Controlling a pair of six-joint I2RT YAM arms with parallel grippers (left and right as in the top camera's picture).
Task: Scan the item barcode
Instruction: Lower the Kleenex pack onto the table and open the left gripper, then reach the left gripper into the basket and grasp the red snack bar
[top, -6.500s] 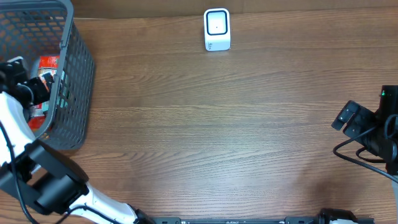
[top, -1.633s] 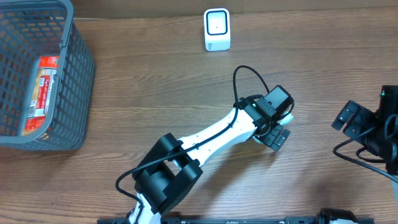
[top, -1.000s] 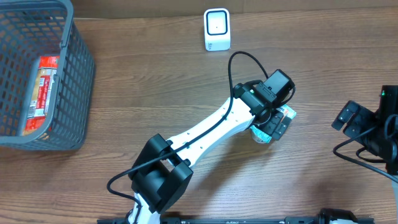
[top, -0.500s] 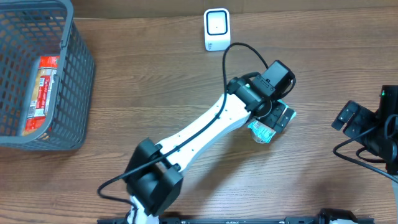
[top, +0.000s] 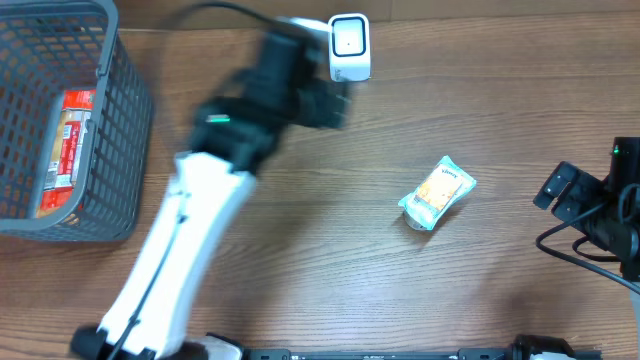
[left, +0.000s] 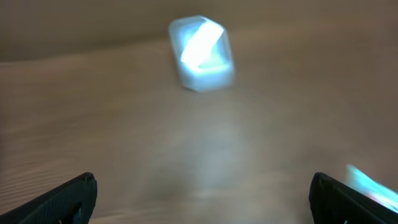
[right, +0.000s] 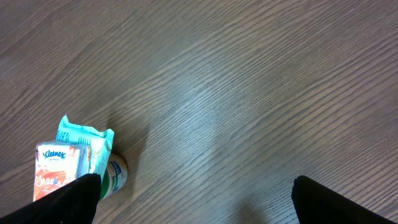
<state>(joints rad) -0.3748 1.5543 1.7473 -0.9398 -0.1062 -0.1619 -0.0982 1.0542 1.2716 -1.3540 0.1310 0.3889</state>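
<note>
My left claw, wide and empty, hovered before the small white boxy scanner; overshooting could have toppled it.

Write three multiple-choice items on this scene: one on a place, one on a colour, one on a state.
1. The pack lies: A on the table; B in the left gripper; C on top of the scanner.
2. The scanner is: A red; B white; C black.
3. The left gripper is: A shut on the pack; B shut on the scanner; C open and empty.
Answers: 1 A, the overhead view shows it against a small round container on the wood; 2 B, its housing is white; 3 C, the left wrist view shows its jaws wide apart with nothing between.
</note>
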